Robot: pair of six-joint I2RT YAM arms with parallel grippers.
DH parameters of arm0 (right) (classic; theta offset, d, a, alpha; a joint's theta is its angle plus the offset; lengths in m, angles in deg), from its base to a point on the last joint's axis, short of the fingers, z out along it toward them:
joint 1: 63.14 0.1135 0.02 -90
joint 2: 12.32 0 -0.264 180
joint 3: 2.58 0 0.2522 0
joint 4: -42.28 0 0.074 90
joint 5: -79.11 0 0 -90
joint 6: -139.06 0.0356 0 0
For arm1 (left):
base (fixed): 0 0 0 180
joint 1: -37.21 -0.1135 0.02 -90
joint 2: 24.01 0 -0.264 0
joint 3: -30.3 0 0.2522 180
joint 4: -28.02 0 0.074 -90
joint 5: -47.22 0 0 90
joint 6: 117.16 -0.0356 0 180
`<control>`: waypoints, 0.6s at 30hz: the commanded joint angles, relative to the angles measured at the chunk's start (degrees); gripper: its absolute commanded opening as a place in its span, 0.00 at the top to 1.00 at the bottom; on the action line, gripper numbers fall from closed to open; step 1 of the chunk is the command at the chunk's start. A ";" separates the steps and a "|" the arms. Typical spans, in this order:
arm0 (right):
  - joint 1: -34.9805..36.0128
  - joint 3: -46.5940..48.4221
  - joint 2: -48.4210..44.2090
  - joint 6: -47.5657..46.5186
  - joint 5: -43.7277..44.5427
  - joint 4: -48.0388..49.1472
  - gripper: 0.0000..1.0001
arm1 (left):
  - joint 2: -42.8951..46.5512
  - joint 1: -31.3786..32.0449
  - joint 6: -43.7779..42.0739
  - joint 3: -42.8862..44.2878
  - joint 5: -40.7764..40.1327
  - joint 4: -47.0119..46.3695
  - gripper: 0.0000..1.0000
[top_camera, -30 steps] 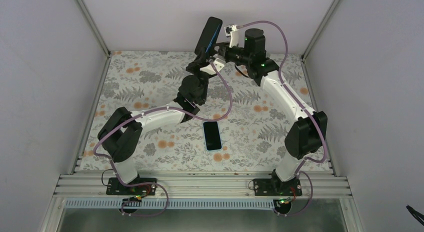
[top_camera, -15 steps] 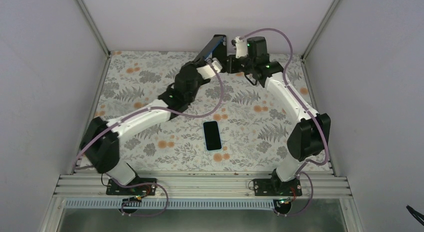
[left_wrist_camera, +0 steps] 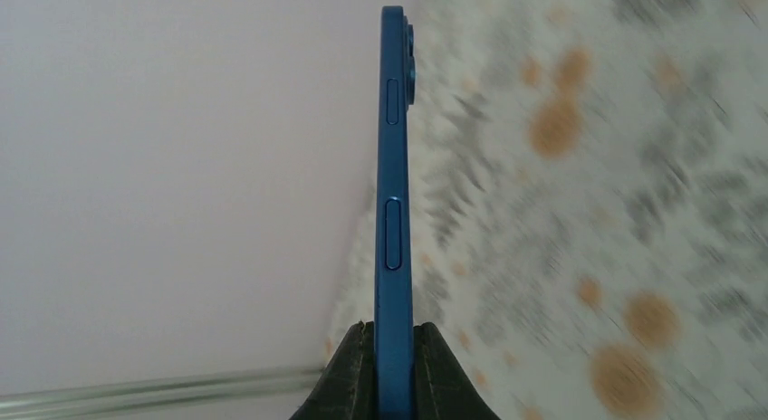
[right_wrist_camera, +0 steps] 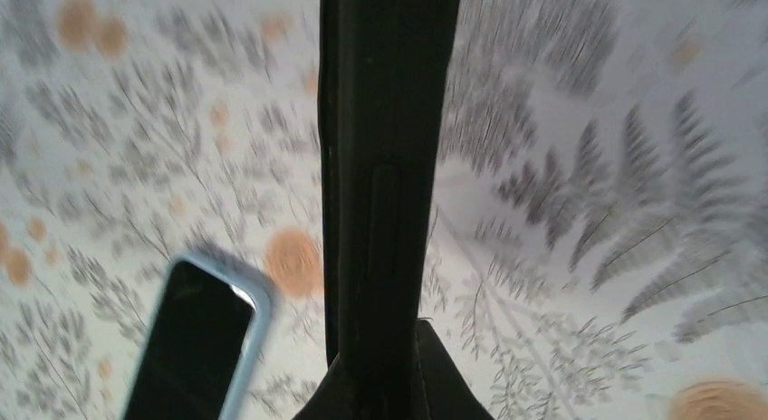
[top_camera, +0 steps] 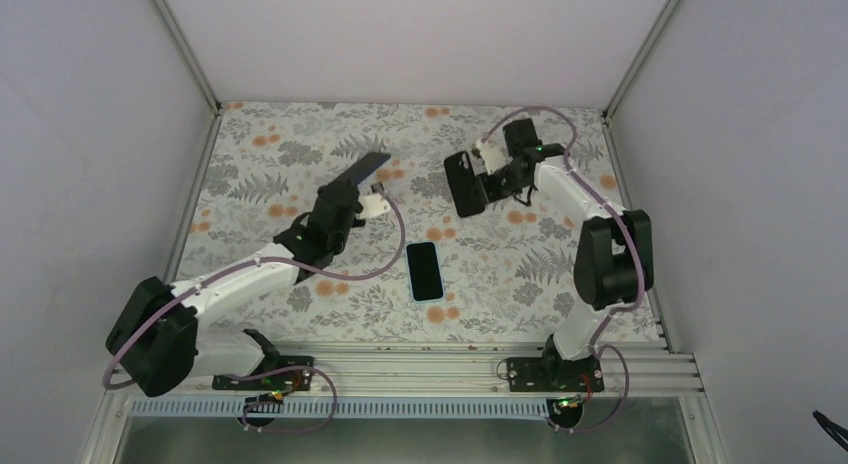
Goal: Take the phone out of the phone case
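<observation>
At left above the flower-printed tabletop [top_camera: 260, 144], the left end effector [top_camera: 342, 191] is pinching one end of the blue phone [top_camera: 362, 170], with one finger pressing on each broad face. The left wrist camera is viewing this phone [left_wrist_camera: 394, 212] edge-on, its side buttons facing the lens and its camera bump at the far end. It is sitting bare, wholly outside the case. Near centre, closer to the arm bases, a second phone [top_camera: 424, 271] with a pale blue rim is lying flat on the tabletop, dark screen up, touching neither arm. At right, the right end effector [top_camera: 480, 182] is clamping the black case [top_camera: 461, 183] by one long side and holding it well apart from the blue phone. The right wrist camera is showing the case [right_wrist_camera: 385, 121] edge-on above the tabletop.
</observation>
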 commanded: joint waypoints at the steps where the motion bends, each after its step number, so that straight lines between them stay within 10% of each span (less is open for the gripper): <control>1: -0.03 -4.66 5.60 -8.55 -1.93 -4.85 0.97 | -3.19 -0.59 -2.91 -5.90 -4.08 -4.17 0.98; 10: -2.91 -8.84 11.38 -10.68 0.55 -5.26 0.96 | -11.29 0.51 1.36 -10.43 -4.21 -4.29 0.96; 18: -6.99 -6.59 12.99 -10.79 6.85 -8.28 0.79 | -8.76 2.15 6.38 -9.29 6.20 9.67 0.71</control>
